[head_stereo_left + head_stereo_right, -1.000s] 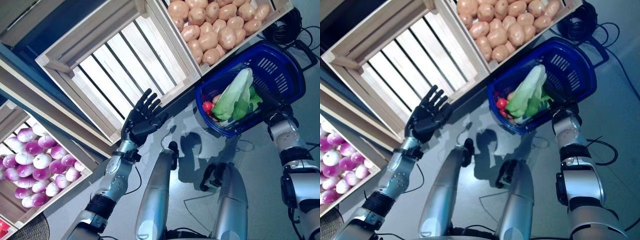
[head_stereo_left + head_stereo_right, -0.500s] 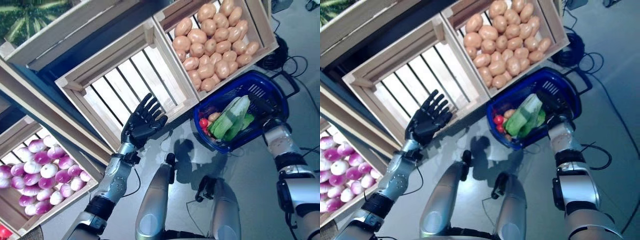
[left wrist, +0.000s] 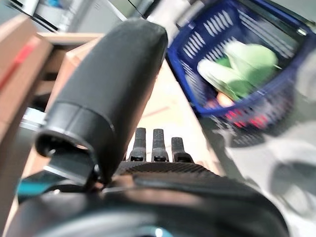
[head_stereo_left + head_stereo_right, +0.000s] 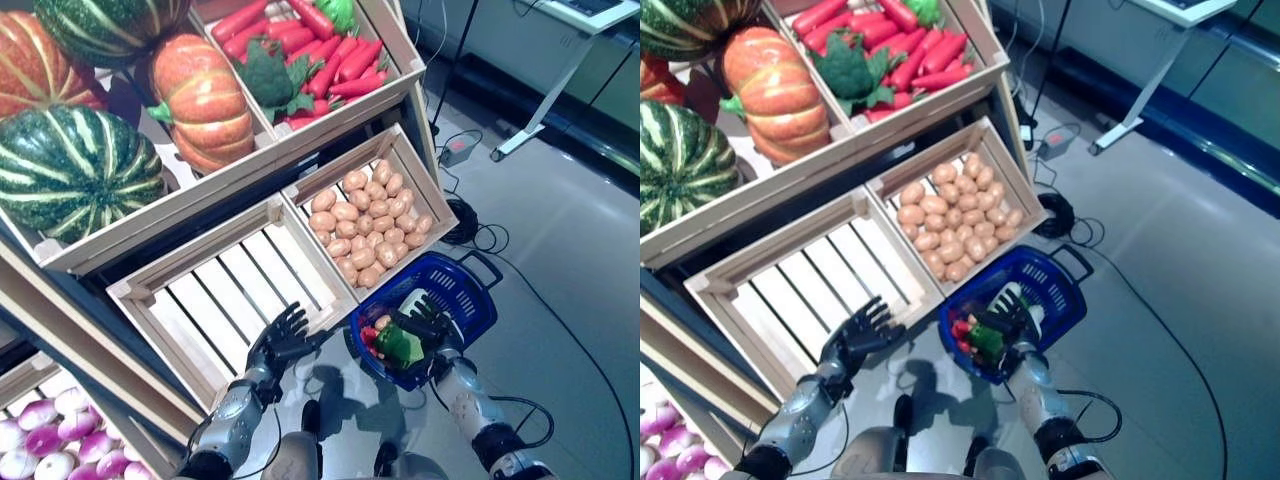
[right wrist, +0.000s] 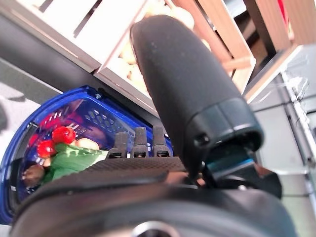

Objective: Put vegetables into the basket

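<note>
Blue basket point(image 4: 455, 285), long axis alongside the potato crate point(image 4: 375, 220), holds greens; right hand point(image 4: 425, 322) over it, left hand point(image 4: 280, 338) splayed.

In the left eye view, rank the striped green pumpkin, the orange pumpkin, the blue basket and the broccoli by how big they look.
1. Striped green pumpkin
2. Orange pumpkin and blue basket: these look about alike, so no firm order.
3. Broccoli

The basket sits lower and farther from the camera, so its looks may mislead.

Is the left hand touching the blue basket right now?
Apart. In the left eye view, bare floor shows between the open left hand and the blue basket.
</note>
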Controlling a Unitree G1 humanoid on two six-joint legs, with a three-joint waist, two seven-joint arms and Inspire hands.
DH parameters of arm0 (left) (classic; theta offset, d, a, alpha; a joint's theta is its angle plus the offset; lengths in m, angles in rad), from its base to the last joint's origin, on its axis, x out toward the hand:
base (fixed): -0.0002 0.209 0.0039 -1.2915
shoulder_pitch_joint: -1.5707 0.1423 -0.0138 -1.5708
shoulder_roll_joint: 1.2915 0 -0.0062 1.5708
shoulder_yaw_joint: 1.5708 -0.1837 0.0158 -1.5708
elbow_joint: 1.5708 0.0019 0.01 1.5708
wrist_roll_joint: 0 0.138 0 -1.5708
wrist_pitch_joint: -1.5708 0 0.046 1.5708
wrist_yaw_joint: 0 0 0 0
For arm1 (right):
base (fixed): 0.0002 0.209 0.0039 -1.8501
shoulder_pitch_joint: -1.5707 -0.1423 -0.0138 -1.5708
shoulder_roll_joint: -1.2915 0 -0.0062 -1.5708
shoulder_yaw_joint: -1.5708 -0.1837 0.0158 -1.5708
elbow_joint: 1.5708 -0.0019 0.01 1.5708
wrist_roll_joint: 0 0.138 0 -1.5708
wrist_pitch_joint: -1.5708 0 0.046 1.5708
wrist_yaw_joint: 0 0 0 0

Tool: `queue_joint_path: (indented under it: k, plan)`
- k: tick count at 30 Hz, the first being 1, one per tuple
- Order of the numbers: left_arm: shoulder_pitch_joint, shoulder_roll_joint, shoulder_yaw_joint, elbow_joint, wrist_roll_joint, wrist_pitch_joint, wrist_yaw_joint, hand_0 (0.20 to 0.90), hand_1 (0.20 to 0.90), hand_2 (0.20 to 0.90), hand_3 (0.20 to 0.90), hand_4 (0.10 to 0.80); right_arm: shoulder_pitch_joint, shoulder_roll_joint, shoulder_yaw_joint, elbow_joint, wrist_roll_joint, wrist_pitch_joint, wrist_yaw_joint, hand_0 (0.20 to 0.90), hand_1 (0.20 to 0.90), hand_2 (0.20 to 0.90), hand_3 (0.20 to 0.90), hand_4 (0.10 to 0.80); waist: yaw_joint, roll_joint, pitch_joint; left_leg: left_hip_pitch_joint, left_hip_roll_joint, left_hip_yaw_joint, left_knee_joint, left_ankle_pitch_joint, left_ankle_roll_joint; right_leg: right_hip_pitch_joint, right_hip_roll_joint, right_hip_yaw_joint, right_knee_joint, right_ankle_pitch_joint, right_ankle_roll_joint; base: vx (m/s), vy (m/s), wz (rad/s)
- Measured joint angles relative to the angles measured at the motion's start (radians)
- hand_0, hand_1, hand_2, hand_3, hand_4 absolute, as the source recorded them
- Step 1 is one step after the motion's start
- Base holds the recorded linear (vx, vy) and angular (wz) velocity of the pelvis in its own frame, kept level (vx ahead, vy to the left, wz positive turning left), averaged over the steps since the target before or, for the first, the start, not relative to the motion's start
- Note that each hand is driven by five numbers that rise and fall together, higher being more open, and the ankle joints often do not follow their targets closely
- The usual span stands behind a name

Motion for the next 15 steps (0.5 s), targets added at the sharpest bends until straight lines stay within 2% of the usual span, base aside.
queue_joint_path:
  k: [6,13,15]
  plan:
    - [0.093,-0.022,0.010,0.140,0.128,-0.002,-0.001,0.900,0.900,0.900,0.900,0.800,0.103,-0.002,-0.001,0.062,-0.047,0.005,0.082,0.900,0.900,0.900,0.900,0.800,-0.016,0.003,-0.104,0.074,-0.004,-0.001,-0.101,0.027,-0.005,0.062,0.011,-0.002,-0.077,0.014,0.007,0.054,-0.020,0.01]
    - [0.085,-0.055,0.009,0.313,0.225,-0.005,-0.015,0.900,0.900,0.900,0.900,0.800,0.112,0.020,0.000,0.269,-0.047,0.050,0.117,0.900,0.900,0.900,0.900,0.800,-0.034,0.018,-0.144,0.095,-0.003,-0.011,-0.127,0.040,-0.008,0.085,0.019,-0.006,-0.096,0.020,0.006,0.045,-0.016,0.04]
    - [0.088,-0.074,0.008,0.405,0.257,0.000,-0.016,0.900,0.900,0.900,0.900,0.800,0.126,0.036,0.004,0.356,-0.046,0.080,0.141,0.900,0.900,0.900,0.900,0.800,-0.044,0.027,-0.157,0.101,-0.002,-0.013,-0.127,0.040,-0.008,0.096,0.022,-0.007,-0.107,0.023,0.005,0.063,-0.013,0.03]
